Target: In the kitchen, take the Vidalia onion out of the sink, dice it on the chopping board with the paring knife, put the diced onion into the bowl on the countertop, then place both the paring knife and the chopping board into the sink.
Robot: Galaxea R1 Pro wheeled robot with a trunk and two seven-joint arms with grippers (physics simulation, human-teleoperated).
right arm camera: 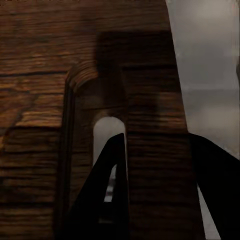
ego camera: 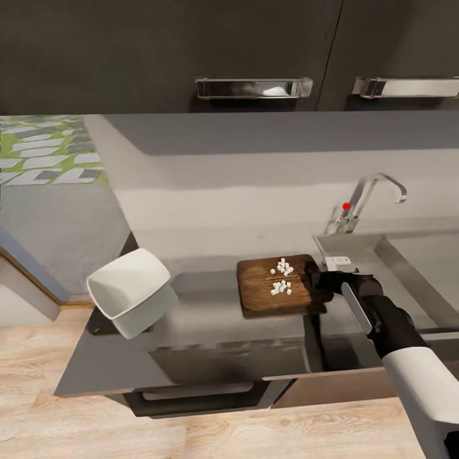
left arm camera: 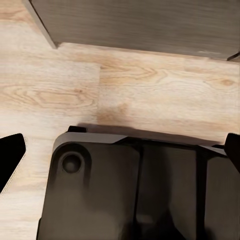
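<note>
The dark brown chopping board (ego camera: 264,299) lies on the countertop (ego camera: 204,306) just left of the sink (ego camera: 408,255). Small clusters of white diced onion (ego camera: 281,277) rest on its far half. My right gripper (ego camera: 319,280) is at the board's right end. In the right wrist view, the right gripper (right arm camera: 157,150) has its jaws on either side of the wood strip between the slot hole and the edge of the board (right arm camera: 50,75), shut on it. The white bowl (ego camera: 131,290) sits tilted and empty at the counter's left end. My left gripper (left arm camera: 120,155) hangs open over the floor. The paring knife is out of view.
A curved chrome tap (ego camera: 376,191) with a red-tipped lever stands behind the sink. Dark wall cabinets with chrome handles (ego camera: 254,88) hang above the counter. Wooden floor (left arm camera: 150,85) and my dark base (left arm camera: 125,190) lie below the left gripper.
</note>
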